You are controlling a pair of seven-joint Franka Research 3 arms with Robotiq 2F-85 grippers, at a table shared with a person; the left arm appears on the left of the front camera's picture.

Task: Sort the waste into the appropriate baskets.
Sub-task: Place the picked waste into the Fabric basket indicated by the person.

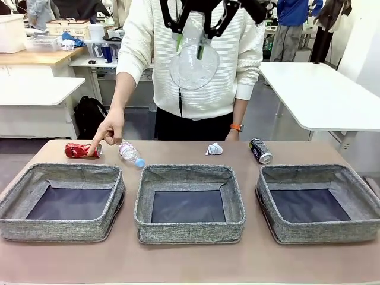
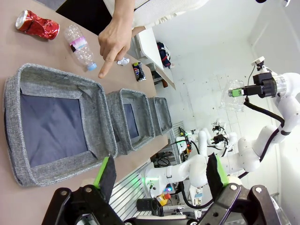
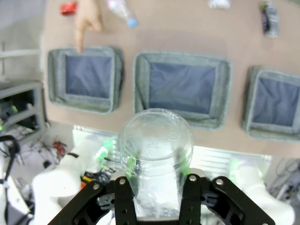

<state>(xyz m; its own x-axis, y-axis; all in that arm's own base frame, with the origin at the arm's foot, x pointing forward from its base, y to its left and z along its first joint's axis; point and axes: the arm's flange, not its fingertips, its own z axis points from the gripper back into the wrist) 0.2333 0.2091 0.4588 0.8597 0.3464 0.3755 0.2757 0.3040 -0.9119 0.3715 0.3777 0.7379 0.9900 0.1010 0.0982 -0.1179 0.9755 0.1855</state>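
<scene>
- A brown counter point(image 1: 190, 264) fills the lower half of the front view. A person in a white sweater point(image 1: 196, 77) stands at its far edge, at twelve o'clock.
- Three grey woven baskets sit in a row on the near half. The left basket point(image 1: 59, 228) is at nine o'clock, the middle basket point(image 1: 190, 230) is at the centre, and the right basket point(image 1: 323, 230) is at three o'clock. Each shows its dark flat bottom.
- The right jaws hang high above the counter, at twelve o'clock in the front view. They are closed on a clear cup point(image 1: 194, 62), whose round end points down toward the middle basket.
- The left jaws stand wide apart with nothing between them, off the nine o'clock end of the counter.
- The person's hand point(image 1: 110, 127) points its index finger down near the left basket's far rim. Whether it touches anything cannot be told.
- A blue-capped bottle point(image 1: 130, 153) lies at eleven o'clock. The writing on its pink label is too small to read.
- A crushed red can point(image 1: 82, 150) lies on its side at ten o'clock, with unreadable print.
- A black can point(image 1: 260, 151) lies at two o'clock, with purple marking and no legible brand.
- A white paper wad point(image 1: 214, 149) lies at one o'clock.
</scene>
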